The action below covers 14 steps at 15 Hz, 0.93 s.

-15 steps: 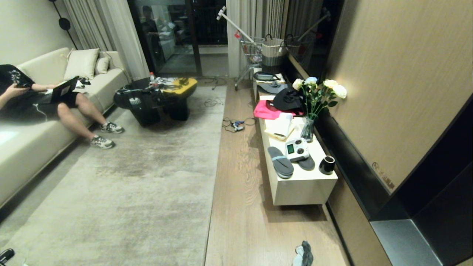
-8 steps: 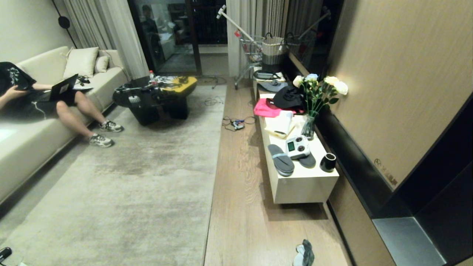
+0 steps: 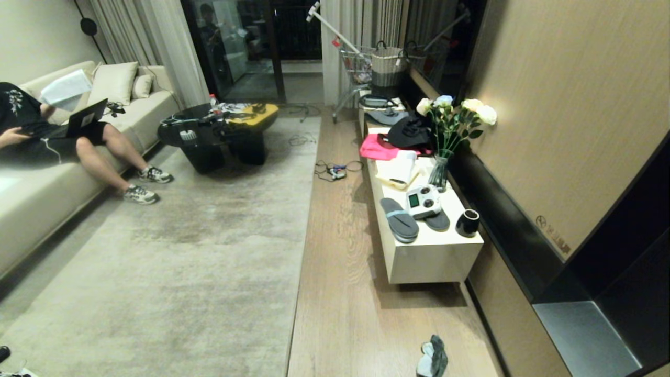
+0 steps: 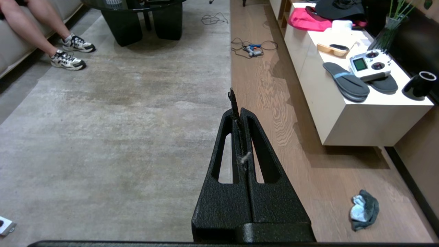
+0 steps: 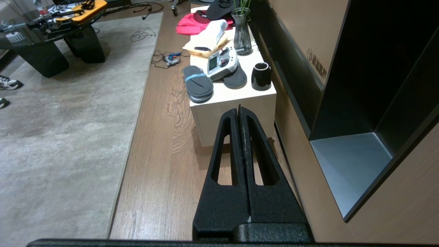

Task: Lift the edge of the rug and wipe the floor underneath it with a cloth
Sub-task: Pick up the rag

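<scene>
Left gripper [image 4: 237, 103]: in the left wrist view its fingers are pressing together with nothing between them, and it is hanging above the rug edge [image 4: 229, 113], which is lying flat where rug meets floor [image 4: 274, 113]. The cloth [image 4: 364, 210] is sitting crumpled on the planks, well apart from the fingertips and near the low white cabinet [image 4: 363, 120].

Right gripper [image 5: 239, 113]: in the right wrist view it is likewise standing closed and empty, pointing toward the end of the cabinet. The rug border is running along the floor here too, undisturbed; the cloth is not showing in this view.

In the head view neither arm is appearing. The cloth is lying at the bottom of the picture on bare floor, between rug edge and wall. A person [image 3: 63, 141] is sitting on the sofa [image 3: 31, 209] across the rug.

Assessment: no step is showing as done. Cloth pickup, lifting of the edge and wiping are all outstanding.
</scene>
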Tool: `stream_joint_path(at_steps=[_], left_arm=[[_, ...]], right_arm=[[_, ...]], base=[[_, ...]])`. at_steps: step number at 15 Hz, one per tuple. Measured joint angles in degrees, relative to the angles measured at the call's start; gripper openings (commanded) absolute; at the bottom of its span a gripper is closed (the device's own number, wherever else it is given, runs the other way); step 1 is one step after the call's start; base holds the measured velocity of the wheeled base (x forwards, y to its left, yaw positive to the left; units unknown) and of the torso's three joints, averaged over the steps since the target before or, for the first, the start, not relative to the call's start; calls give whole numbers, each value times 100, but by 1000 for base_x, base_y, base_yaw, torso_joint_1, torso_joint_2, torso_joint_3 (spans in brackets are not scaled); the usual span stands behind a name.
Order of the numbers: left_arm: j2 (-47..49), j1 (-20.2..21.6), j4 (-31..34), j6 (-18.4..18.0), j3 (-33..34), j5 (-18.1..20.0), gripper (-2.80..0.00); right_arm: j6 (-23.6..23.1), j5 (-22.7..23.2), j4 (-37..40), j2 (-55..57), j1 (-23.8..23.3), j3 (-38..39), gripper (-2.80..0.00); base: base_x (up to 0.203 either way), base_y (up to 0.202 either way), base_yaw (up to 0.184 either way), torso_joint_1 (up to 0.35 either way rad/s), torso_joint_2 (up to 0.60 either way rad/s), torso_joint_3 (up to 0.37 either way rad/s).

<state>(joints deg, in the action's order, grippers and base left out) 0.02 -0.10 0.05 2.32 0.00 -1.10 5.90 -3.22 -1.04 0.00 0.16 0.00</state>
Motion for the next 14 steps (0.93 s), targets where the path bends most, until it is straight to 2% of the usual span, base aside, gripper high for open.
stream_joint_path(at_steps=[14], left_arm=[[0,0,6,2,0,-2,-280]], right_arm=[[2,-2,2,0,0,0,-280]], base=[[0,0,0,-163,516,355]])
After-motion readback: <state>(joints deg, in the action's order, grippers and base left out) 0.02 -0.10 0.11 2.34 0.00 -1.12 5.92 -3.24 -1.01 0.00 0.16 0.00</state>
